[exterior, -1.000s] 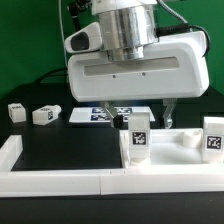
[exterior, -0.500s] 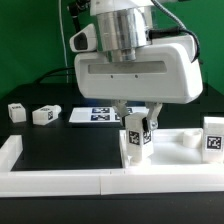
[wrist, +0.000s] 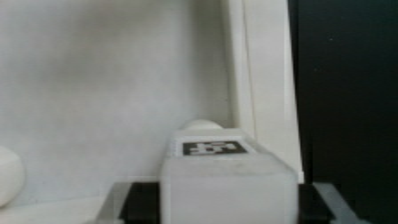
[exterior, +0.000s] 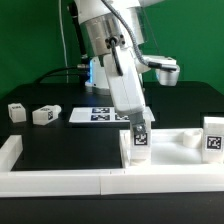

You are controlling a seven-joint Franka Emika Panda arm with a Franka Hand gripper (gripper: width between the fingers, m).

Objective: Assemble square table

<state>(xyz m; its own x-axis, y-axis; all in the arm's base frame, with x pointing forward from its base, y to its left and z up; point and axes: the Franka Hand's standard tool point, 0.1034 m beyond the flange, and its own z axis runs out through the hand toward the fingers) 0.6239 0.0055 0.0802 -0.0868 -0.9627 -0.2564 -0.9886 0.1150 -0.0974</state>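
The white square table top (exterior: 175, 150) lies at the front, toward the exterior view's right. One white tagged leg (exterior: 138, 141) stands upright at its near corner. My gripper (exterior: 138, 124) reaches this leg from above and is shut on it. In the wrist view the leg (wrist: 217, 160) fills the gap between the two dark fingers (wrist: 146, 200), with the table top's floor (wrist: 107, 90) and raised rim (wrist: 260, 60) behind it. A second leg (exterior: 213, 136) stands upright at the right corner. Two more legs (exterior: 15, 111) (exterior: 43, 115) lie loose on the black table at the left.
The marker board (exterior: 98, 116) lies flat behind the gripper. Long white border rails run along the front (exterior: 60, 181) and the left (exterior: 10, 152) of the black work area. A green wall stands behind.
The gripper has closed round the upright leg. The hand has turned about its vertical axis, from broadside to the camera to edge-on. The loose legs have not moved.
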